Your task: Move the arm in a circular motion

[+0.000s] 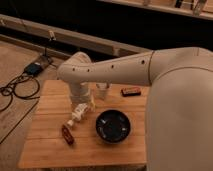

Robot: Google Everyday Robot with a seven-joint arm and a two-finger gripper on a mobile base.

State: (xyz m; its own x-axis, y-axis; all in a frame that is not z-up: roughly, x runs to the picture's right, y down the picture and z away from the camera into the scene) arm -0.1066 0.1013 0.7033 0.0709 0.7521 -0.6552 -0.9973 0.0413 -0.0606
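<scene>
The arm (pixel 150 70) is large, white and smooth, with small dark screw holes. It reaches from the right across the wooden table (pixel 50 150) to an elbow at upper left, then bends down. Its gripper (pixel 75 119) is the white end of the forearm, well above the table's middle left; a dark red-brown bar (pixel 67 134) lies nearer the front.
A dark round bowl (pixel 113 125) sits on the table right of the gripper. A clear cup (pixel 102 91) stands behind the arm. A small dark red packet (pixel 131 91) lies at the back right. Cables and a blue device (pixel 35 67) lie on the floor to the left.
</scene>
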